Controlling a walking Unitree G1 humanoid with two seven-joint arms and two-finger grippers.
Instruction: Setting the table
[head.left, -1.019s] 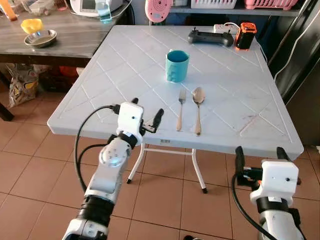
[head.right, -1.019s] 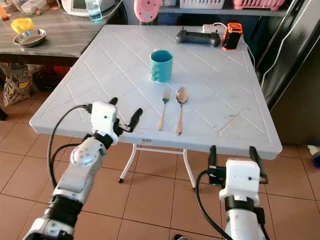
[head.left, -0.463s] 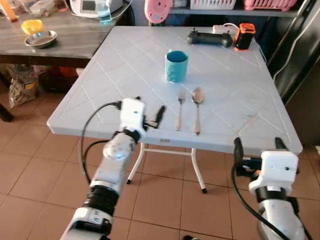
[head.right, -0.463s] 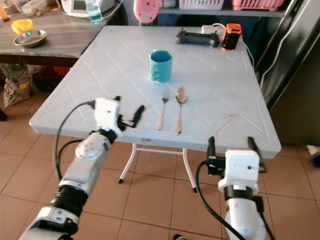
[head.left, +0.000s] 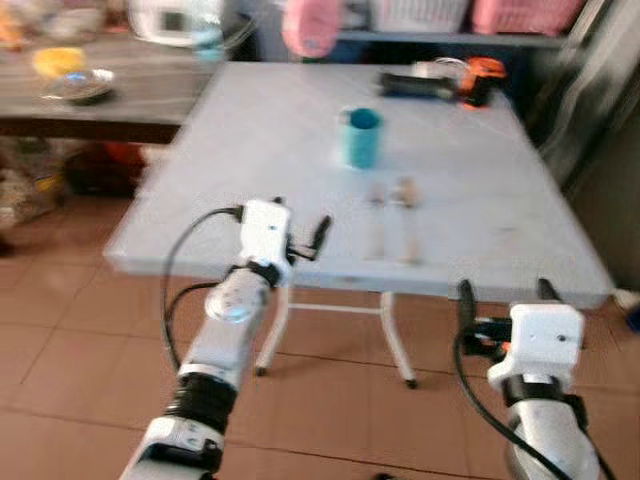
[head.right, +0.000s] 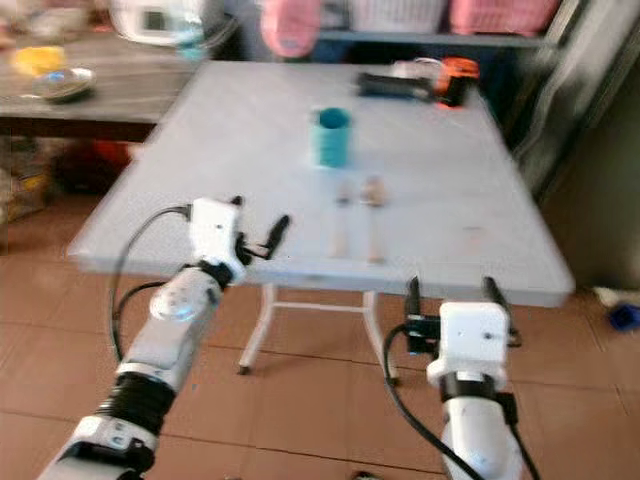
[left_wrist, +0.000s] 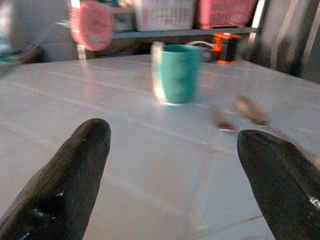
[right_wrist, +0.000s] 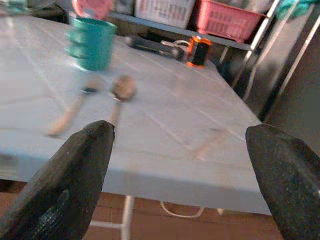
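A fork (head.left: 378, 222) and spoon (head.left: 407, 215) lie side by side near the white table's (head.left: 250, 150) front edge, behind them a teal cup (head.left: 362, 138). Both the left gripper (head.left: 300, 232) and right gripper (head.left: 503, 296) hang empty, fingers apart. The cutlery looks thin, stiff and slippery, best pinched mid-handle.

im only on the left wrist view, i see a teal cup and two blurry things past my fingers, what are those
Observer: A fork and a spoon, lying side by side on the white table, on the near side of the cup.
Operator: where is my left gripper relative to the table
Observer: The left gripper is open at the near edge of the table, left of the fork.
Operator: and the right one
Observer: The right gripper is open too, in front of the table's near edge, towards its right corner, holding nothing.
Operator: anything else on the table
Observer: A black controller and an orange and black item sit at the far edge.
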